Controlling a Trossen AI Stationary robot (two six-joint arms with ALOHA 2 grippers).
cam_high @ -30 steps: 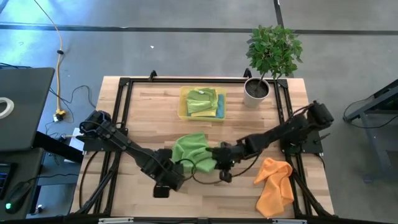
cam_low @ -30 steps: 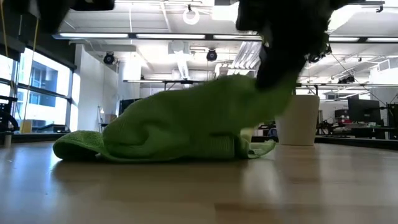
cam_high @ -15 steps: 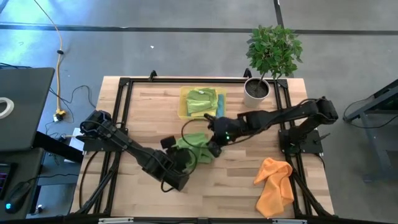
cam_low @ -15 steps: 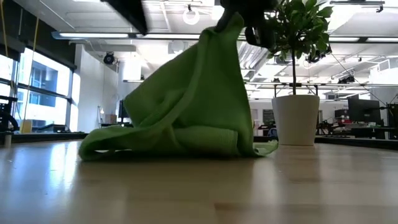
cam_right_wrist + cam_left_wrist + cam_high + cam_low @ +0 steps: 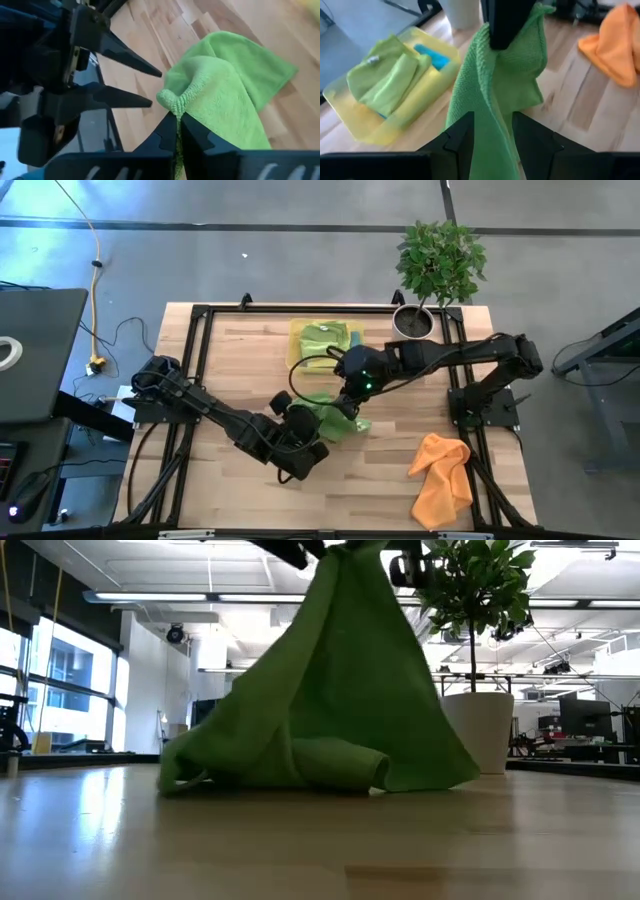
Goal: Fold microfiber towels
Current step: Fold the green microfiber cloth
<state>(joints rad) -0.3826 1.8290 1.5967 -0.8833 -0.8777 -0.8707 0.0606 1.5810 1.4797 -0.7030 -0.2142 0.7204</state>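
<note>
A green microfiber towel (image 5: 340,420) stands like a tent at the table's middle, its lower part on the wood (image 5: 300,765). My right gripper (image 5: 352,392) is shut on its top, above the table. My left gripper (image 5: 318,438) is open just beside the towel on its near-left side. In the left wrist view the hanging cloth (image 5: 495,85) runs down between its two fingers (image 5: 465,135); I cannot tell whether they touch it. An orange towel (image 5: 442,475) lies crumpled at the near right. Folded green towels (image 5: 325,340) and a blue one (image 5: 355,352) lie in the yellow tray (image 5: 293,352). My right gripper pinches a bunched fold of the green towel at its top (image 5: 172,102) between its two fingers, coming from above. The towel hangs below the fingers and spreads out downward. Its lower edge and a rolled fold (image 5: 330,765) rest on the table.
A potted plant (image 5: 435,270) in a white pot (image 5: 480,730) stands at the far right corner. The black frame (image 5: 200,380) runs along the table's edges. Bare wood (image 5: 240,350) lies to the towel's left and near side.
My right gripper has gone up and toward the far edge with the green towel's pinched top. The towel has been drawn up from a low heap into a tall tent while its lower part stays on the table. My left gripper has gone right, toward the towel.
</note>
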